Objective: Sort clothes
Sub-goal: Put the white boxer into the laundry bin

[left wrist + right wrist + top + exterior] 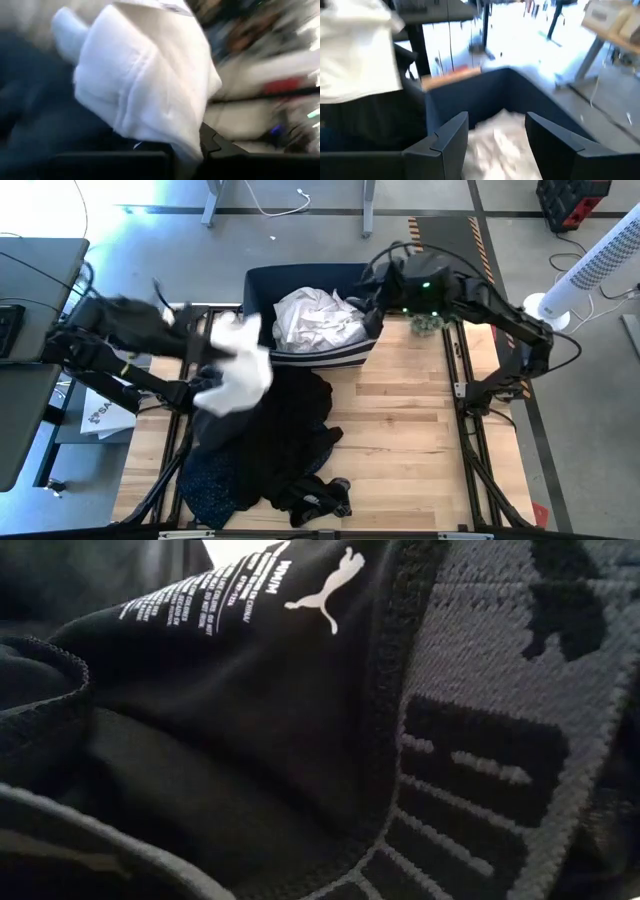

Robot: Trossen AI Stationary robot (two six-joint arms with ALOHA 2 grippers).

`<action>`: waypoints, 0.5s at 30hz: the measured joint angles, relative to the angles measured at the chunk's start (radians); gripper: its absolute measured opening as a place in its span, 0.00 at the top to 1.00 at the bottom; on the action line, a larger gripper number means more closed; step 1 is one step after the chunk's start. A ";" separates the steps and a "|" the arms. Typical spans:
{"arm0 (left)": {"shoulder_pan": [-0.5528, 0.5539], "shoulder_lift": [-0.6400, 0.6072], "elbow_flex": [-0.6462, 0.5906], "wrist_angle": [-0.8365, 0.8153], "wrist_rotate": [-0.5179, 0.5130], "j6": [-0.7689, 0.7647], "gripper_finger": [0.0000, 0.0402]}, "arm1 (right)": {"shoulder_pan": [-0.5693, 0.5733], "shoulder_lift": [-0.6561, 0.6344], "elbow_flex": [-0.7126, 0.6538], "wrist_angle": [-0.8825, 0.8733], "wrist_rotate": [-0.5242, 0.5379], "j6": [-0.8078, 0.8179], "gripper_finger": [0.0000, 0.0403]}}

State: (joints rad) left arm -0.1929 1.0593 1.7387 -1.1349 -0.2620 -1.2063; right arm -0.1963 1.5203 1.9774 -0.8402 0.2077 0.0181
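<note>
The light wooden table (400, 430) carries a heap of black fabric garments (270, 440) toward its left near corner; one black piece with white printed lettering (250, 690) fills the low view. At the far edge stands the boxy navy fabric bin with a white stripe (350, 355), holding crumpled white clothes (315, 318). The left gripper (205, 345), left of the bin, pinches a white soft garment (145, 85) lifted above the black heap. The right gripper (496, 137) hovers over the bin's right rim, fingers spread, holding nothing.

White garment (238, 365); black clothes (285, 430) (one speckled navy (210, 480)).
</note>
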 joint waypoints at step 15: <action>0.122 0.065 0.049 0.262 -0.096 0.311 0.95 | 0.011 -0.012 0.001 0.213 -0.393 -0.091 0.52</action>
State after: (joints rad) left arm -0.0707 1.1241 1.7882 -0.8726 -0.3581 -0.8949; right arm -0.1850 1.5078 1.9785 -0.6277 -0.1856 -0.0732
